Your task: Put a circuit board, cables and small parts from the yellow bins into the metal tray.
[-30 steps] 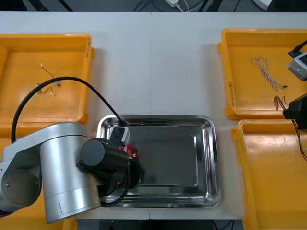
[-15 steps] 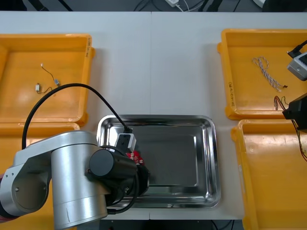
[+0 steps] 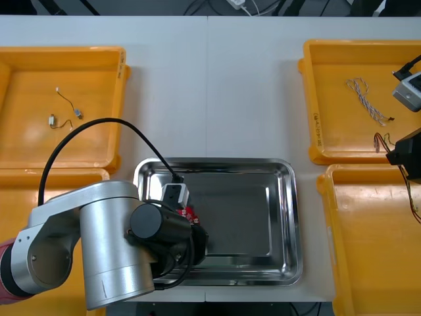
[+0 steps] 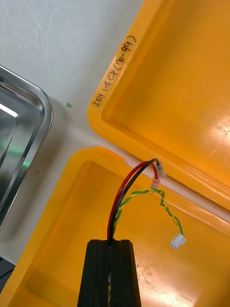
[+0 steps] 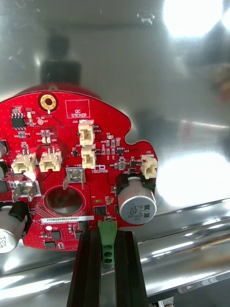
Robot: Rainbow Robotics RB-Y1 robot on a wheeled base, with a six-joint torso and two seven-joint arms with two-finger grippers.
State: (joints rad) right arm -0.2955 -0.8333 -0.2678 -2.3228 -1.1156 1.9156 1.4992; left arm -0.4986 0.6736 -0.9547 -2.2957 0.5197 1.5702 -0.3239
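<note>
The left gripper [image 5: 108, 235] is down in the near-left part of the metal tray [image 3: 293, 217]. Its fingers [image 5: 89, 268] are clenched on a green connector at the edge of a round red circuit board [image 5: 72, 158]. The board hangs just over the shiny tray floor, with its white plugs and a grey capacitor facing the wrist camera. From above, a sliver of the board's red shows beside the left wrist.

The right gripper [image 4: 114, 244] is at the right edge of the surface [image 3: 210, 85], over the seam between the two right bins. Its fingers [image 4: 98, 273] are pressed together on a cable [image 4: 139, 189] — red and black strands with a twisted yellow-green pair. The cable arches up from the fingertips and ends in a small white plug above the floor of the near right bin [image 3: 329, 230].

In the far right bin [image 3: 309, 99] a pale twisted cable [image 3: 368, 100] lies loose. In the far left bin [image 3: 122, 99] two short thin cables lie with small plugs — all well apart from the tray.
</note>
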